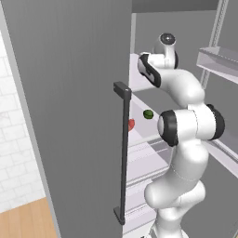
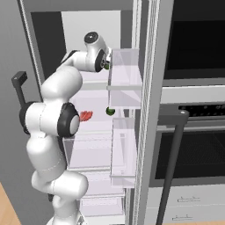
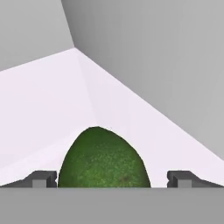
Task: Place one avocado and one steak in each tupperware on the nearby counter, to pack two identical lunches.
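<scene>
A green avocado (image 3: pixel 103 159) lies on the white fridge shelf (image 3: pixel 39 105), close in front of the hand. My gripper (image 3: pixel 112 177) is open, with one fingertip (image 3: pixel 43 178) on each side of the fruit and apart from it. In the base views the hand (image 2: pixel 102 59) reaches into the upper shelf of the fridge. One shelf lower lie another avocado (image 1: pixel 148 114) (image 2: pixel 110 111) and a red steak (image 1: pixel 131 124) (image 2: pixel 85 115). The tupperware and the counter are out of view.
The grey fridge door (image 1: pixel 69 116) with its dark handle (image 1: pixel 123 153) stands shut at the left. Clear door bins (image 2: pixel 124 72) hang on the right, close to the hand. An oven (image 2: pixel 193 145) stands further right.
</scene>
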